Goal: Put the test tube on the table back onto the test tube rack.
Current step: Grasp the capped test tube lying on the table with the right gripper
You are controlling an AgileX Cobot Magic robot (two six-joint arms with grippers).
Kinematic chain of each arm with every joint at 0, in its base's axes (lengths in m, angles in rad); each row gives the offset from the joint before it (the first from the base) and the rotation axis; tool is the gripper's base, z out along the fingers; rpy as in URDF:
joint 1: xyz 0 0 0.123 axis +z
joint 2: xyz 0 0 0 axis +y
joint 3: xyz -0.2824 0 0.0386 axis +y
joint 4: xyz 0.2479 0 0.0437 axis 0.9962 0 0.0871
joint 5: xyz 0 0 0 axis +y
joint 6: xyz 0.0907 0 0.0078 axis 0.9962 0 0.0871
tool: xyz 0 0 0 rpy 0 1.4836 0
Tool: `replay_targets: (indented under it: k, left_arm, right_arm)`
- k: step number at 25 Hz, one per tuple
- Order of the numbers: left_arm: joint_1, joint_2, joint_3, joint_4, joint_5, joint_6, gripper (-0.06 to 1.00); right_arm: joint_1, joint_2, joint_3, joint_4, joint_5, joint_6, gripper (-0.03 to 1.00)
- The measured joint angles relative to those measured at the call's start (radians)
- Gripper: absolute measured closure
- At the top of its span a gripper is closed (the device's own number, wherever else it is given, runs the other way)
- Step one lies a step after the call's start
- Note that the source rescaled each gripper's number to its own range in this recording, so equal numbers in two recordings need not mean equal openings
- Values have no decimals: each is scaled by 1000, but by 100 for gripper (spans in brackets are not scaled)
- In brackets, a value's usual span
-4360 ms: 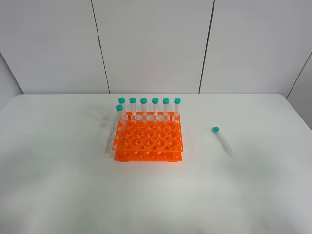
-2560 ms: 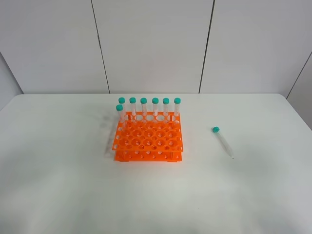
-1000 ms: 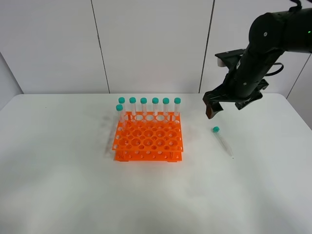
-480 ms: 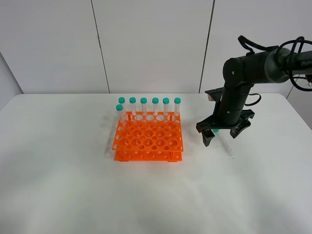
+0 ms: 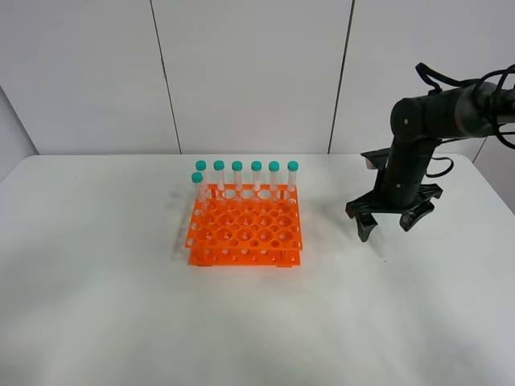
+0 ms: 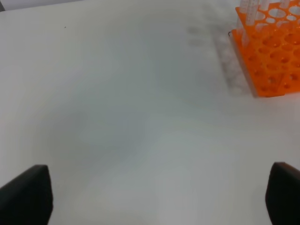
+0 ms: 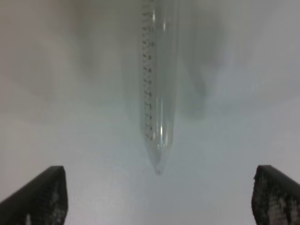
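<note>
Only at the approach stage. Found on the surface (image 5: 121, 322), right of the rack (image 5: 245, 233): the tube (image 7: 159, 93), not gripped yet. Straddled by the right gripper (image 7: 157, 201), wide apart, without visible contact. Left gripper (image 6: 154, 197) also wide, empty. Left to do: close, lift, insert into a free hole.

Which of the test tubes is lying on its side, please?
The test tube flat on the table, inside the open right gripper; the seven others stand upright, capped, in the orange rack.
</note>
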Motion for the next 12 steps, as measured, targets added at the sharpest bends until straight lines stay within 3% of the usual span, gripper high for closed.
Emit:
replay_targets:
  k: [12]
  left_arm:
    - [0, 0, 0, 0, 0, 0, -5]
  right_arm:
    - [-3, 58, -1, 29, -40, -29, 15]
